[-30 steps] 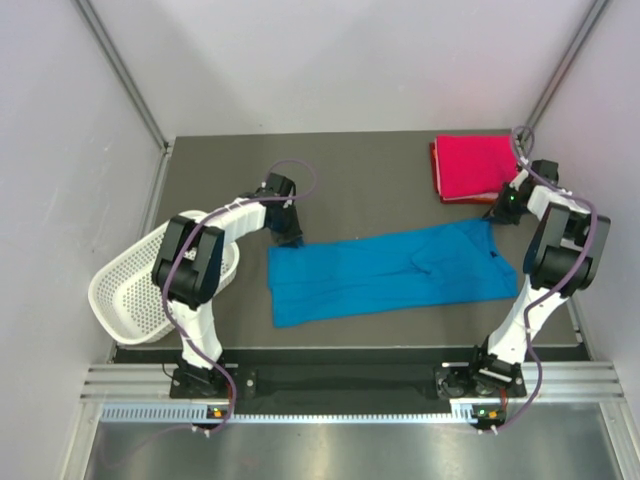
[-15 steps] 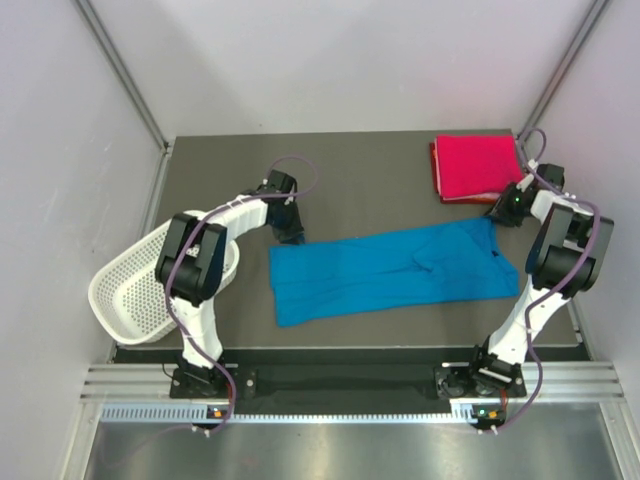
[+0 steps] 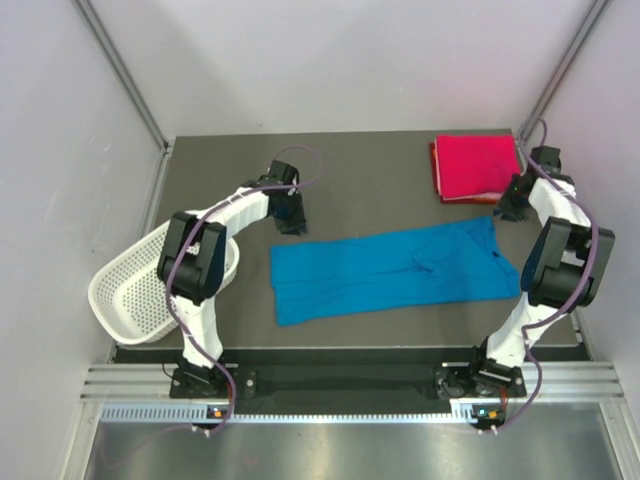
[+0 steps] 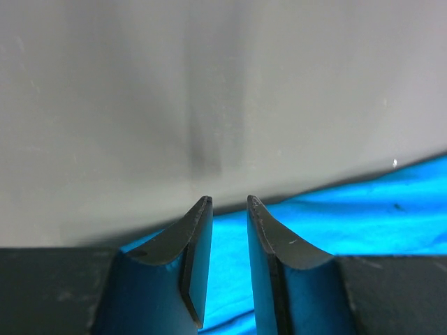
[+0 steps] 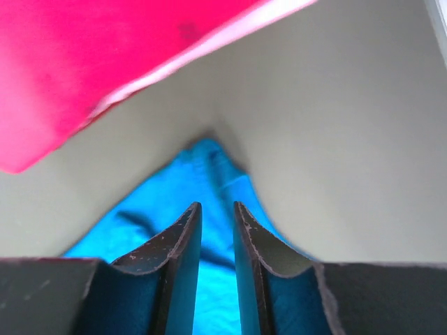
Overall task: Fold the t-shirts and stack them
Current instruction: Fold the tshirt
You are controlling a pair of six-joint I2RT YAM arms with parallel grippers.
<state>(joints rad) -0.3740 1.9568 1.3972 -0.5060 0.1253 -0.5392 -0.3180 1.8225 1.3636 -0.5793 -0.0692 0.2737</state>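
The blue t-shirt (image 3: 390,270) lies folded into a long flat band across the middle of the table. The pink-red t-shirt (image 3: 475,165) lies folded at the back right. My left gripper (image 3: 292,222) hovers just behind the blue shirt's far left corner, jaws a little apart and empty; its wrist view shows the left gripper (image 4: 229,201) over the blue cloth (image 4: 349,209). My right gripper (image 3: 508,210) hovers behind the shirt's far right corner, beside the pink-red shirt. In its wrist view the right gripper (image 5: 216,205) is slightly open and empty over the blue cloth (image 5: 181,188), with the pink-red shirt (image 5: 91,56) beyond.
A white mesh basket (image 3: 140,290) hangs tilted off the table's left edge. The dark table (image 3: 370,185) is closed in by pale walls at the back and sides. Bare table lies between the two shirts and in front of the blue one.
Both grippers have risen a little by the blue shirt's far corners. The blue shirt stays flat where it lay.
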